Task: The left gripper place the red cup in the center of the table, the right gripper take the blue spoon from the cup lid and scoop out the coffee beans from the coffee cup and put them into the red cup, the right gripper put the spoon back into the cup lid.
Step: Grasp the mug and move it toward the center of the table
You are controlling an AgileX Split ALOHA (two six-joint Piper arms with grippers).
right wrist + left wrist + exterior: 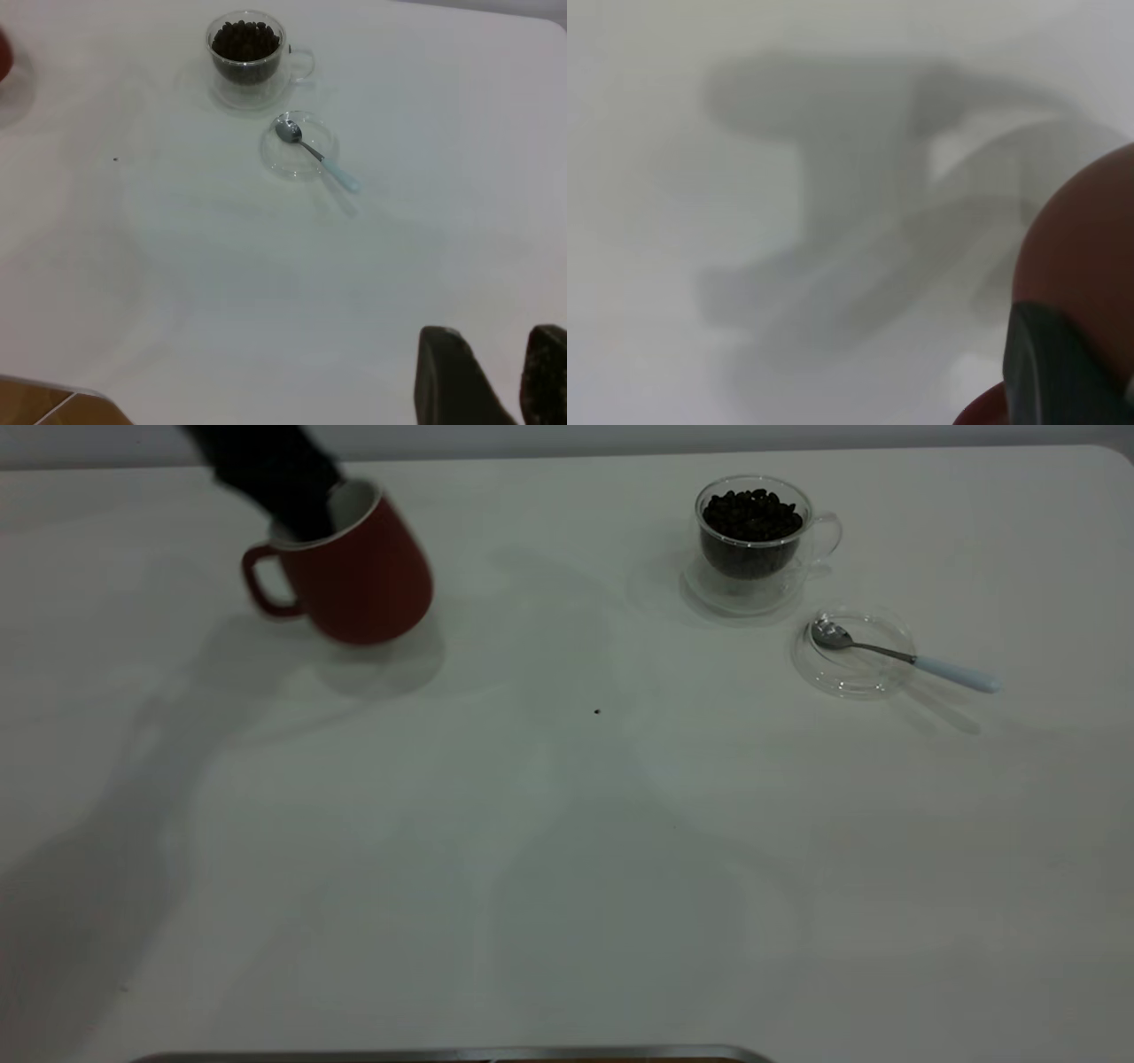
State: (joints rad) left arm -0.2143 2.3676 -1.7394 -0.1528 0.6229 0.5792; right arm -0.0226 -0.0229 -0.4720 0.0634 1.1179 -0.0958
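1. Setting: we take this for a robot test bench or lab, not a lived-in kitchen.
2. Surface: we note one large plain white table [567, 850] with a rounded corner, bare except for a few staged props.
3. Props: we list a red cup [359, 576], a glass coffee cup [753, 536] of coffee beans [751, 514], a glass cup lid [855, 654] and a blue spoon [904, 657].
4. Backdrop: we see only a plain pale wall strip [620, 438] behind the table.
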